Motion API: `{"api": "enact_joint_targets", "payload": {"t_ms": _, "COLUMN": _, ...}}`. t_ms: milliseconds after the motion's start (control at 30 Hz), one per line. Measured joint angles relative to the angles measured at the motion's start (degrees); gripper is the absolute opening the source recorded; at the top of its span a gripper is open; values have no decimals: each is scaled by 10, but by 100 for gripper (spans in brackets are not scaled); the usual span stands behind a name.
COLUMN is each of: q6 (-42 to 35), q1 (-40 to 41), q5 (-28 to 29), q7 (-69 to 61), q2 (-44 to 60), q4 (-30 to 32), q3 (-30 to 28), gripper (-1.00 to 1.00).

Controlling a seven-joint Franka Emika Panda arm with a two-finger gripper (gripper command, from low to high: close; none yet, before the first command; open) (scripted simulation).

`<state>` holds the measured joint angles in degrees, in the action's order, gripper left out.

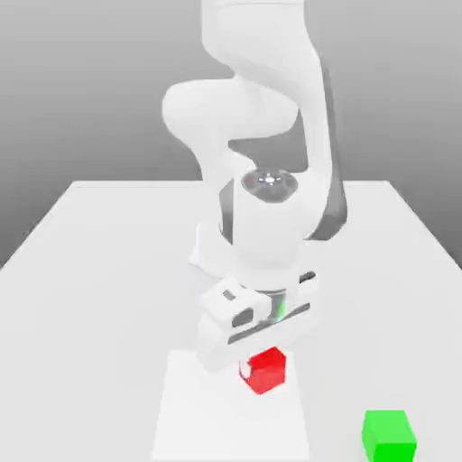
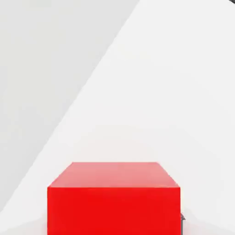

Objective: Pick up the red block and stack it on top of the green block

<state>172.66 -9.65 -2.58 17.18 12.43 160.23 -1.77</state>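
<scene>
Exterior view is showing the white arm's gripper (image 1: 257, 361) sitting over the glossy red cube (image 1: 265, 371) at lower centre, jaws' state unclear; the green cube (image 1: 389, 436) is sitting lower right.

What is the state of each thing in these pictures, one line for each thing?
Red cube-shaped block: resting on the white table, directly under the arm's hand, not lifted.
Green cube-shaped block: resting on the table toward the exterior view's right, apart from the red block, nothing on top.
White two-finger gripper: lowered onto the red block; whether it is closed cannot be told.
White table: flat, carrying both blocks.
</scene>
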Motion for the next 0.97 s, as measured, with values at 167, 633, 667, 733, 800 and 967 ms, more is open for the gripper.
{"api": "enact_joint_targets", "payload": {"t_ms": 167, "q6": -70, "q1": -4, "q5": 22, "q7": 15, "q2": -82, "q4": 11, "q3": -9, "gripper": -100}}
{"api": "enact_joint_targets", "payload": {"t_ms": 633, "q6": -237, "q1": -45, "q5": 56, "q7": -85, "q2": -37, "q4": -200, "q3": 65, "gripper": -100}}
{"api": "enact_joint_targets", "payload": {"t_ms": 667, "q6": -248, "q1": -50, "q5": 55, "q7": -98, "q2": -26, "q4": -221, "q3": 72, "gripper": -100}}
{"api": "enact_joint_targets", "payload": {"t_ms": 733, "q6": -256, "q1": -57, "q5": 54, "q7": -117, "q2": -1, "q4": -254, "q3": 84, "gripper": -100}}
{"api": "enact_joint_targets", "payload": {"t_ms": 800, "q6": -230, "q1": -61, "q5": 62, "q7": -117, "q2": 37, "q4": -264, "q3": 84, "gripper": -100}}
{"api": "enact_joint_targets", "payload": {"t_ms": 967, "q6": -196, "q1": -66, "q5": 71, "q7": -112, "q2": 75, "q4": -268, "q3": 78, "gripper": 100}}
